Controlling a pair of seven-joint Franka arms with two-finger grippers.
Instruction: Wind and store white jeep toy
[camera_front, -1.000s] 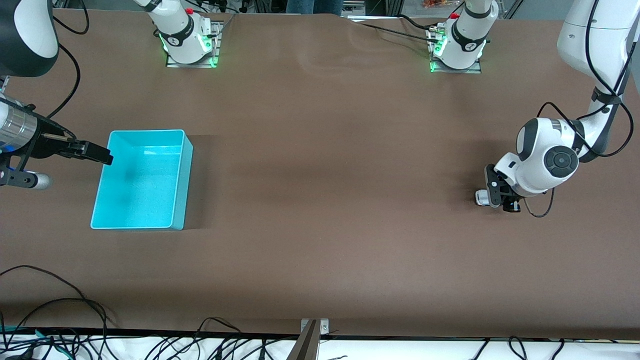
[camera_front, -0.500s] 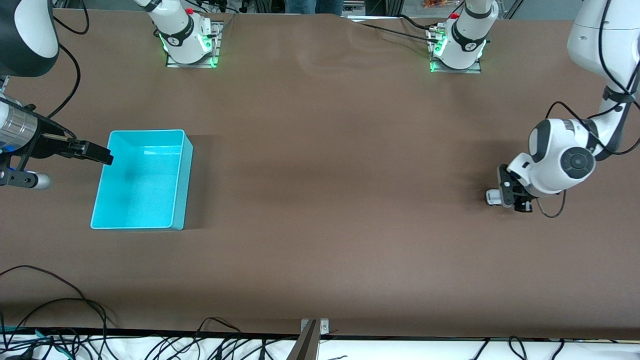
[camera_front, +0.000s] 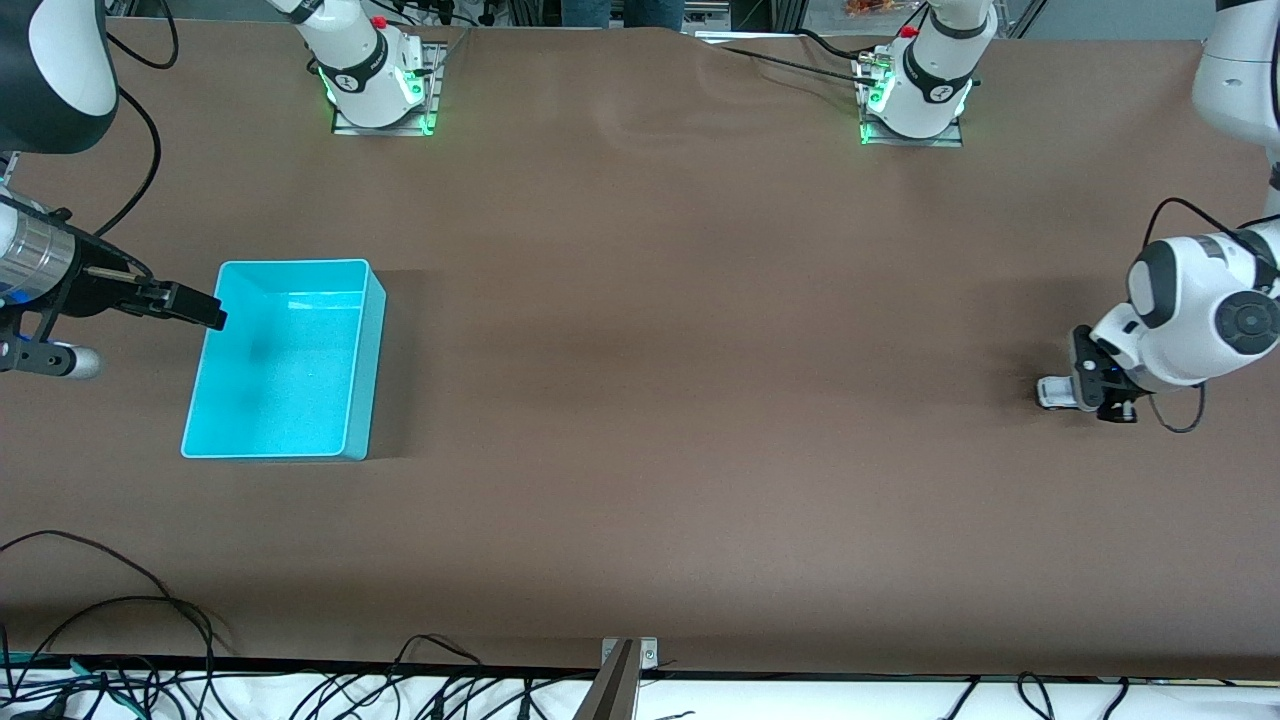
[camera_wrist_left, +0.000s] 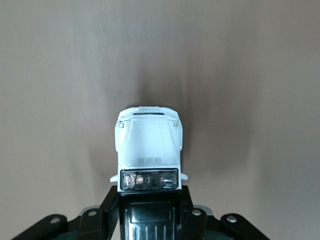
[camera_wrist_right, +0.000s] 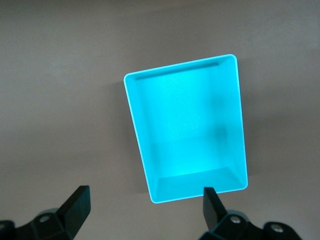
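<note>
While clamping the white jeep toy (camera_front: 1055, 391) by its black rear section, sitting low at mid-height of the front view, close to the frame edge at the left arm's end: left gripper (camera_front: 1095, 385), fingers pressed in on the toy's sides. Seeing the same in the left wrist view: white hood of the jeep (camera_wrist_left: 148, 145) pointing away from the camera, black rear panel disappearing between the dark fingers of the left gripper (camera_wrist_left: 149, 200). Appearing to rest wheels-down on the brown table (camera_front: 650, 350), shadow pooling tight around the body, so likely being held down for traction rather than carried. Judging the grip at the rear as suiting a pull-back wind: hood free, wheels loaded against the mat.

Hovering by the upper corner of the turquoise bin (camera_front: 365, 340) at the right arm's end of the table: right gripper (camera_front: 200, 310), fingers spread wide, pinching nothing, waiting. Looking straight down into the bin (camera_wrist_right: 137, 130) from the right wrist view, with the right gripper (camera_wrist_right: 145, 196) showing both fingertips far apart at the bottom of the frame. Holding nothing inside, that bin. Reading this posture as standing ready to catch or collect the jeep near the bin.

Lying well apart, toy and bin, at the two ends of the table. Storing not yet done.
</note>
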